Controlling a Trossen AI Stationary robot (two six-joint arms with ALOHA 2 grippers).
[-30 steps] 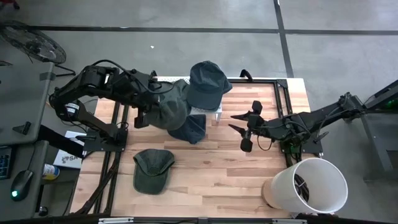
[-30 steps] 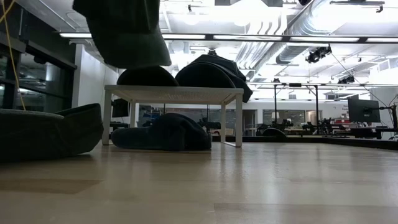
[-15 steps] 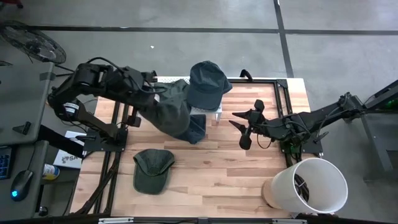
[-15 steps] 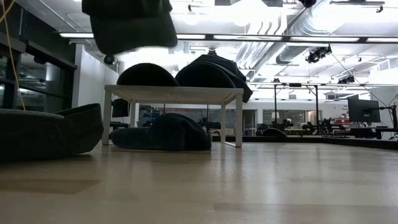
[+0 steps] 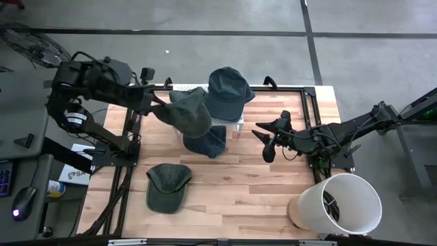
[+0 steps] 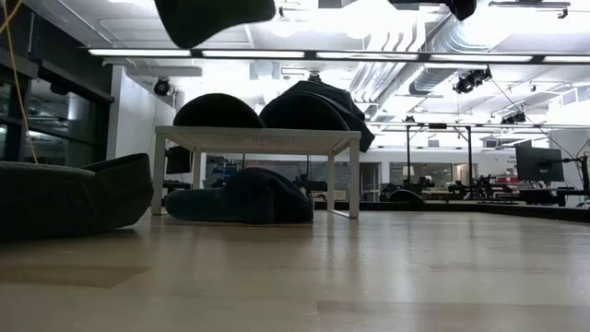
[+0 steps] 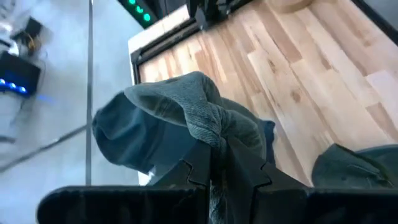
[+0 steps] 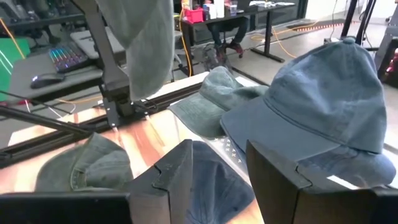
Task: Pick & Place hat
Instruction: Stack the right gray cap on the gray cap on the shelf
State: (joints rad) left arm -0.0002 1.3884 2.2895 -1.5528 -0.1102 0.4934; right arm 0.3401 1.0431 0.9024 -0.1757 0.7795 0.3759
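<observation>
My left gripper (image 5: pixel 160 102) hovers high over the table's far left part, shut on a grey-green hat (image 5: pixel 188 113), which shows at the top of the low view (image 6: pixel 214 15) and hangs in the right wrist view (image 8: pixel 140 43). A blue hat (image 5: pixel 227 91) and a second green hat (image 8: pixel 217 93) rest on a small white stand (image 6: pixel 256 138). A dark blue hat (image 5: pixel 209 142) lies on the table by the stand. Another green hat (image 5: pixel 167 186) lies near the table's near left. My right gripper (image 5: pixel 268 141) waits open at the right, above the table. My left gripper pinches a bunched fold of the grey-green hat's cloth (image 7: pixel 215 132) between its two fingers (image 7: pixel 198 167). The fingers come slanting down from the table's left. The hat is lifted clear of the table and the stand and droops beside and below the fingers.
A white bucket (image 5: pixel 339 203) stands at the table's near right corner. Black frame rails (image 5: pixel 311 109) run along the table's far and side edges. Bare wood (image 5: pixel 232 191) lies between the near green hat and the bucket.
My left gripper has risen and drawn back toward the table's left and far edge, staying shut. The grey-green hat has gone up with it a little.
</observation>
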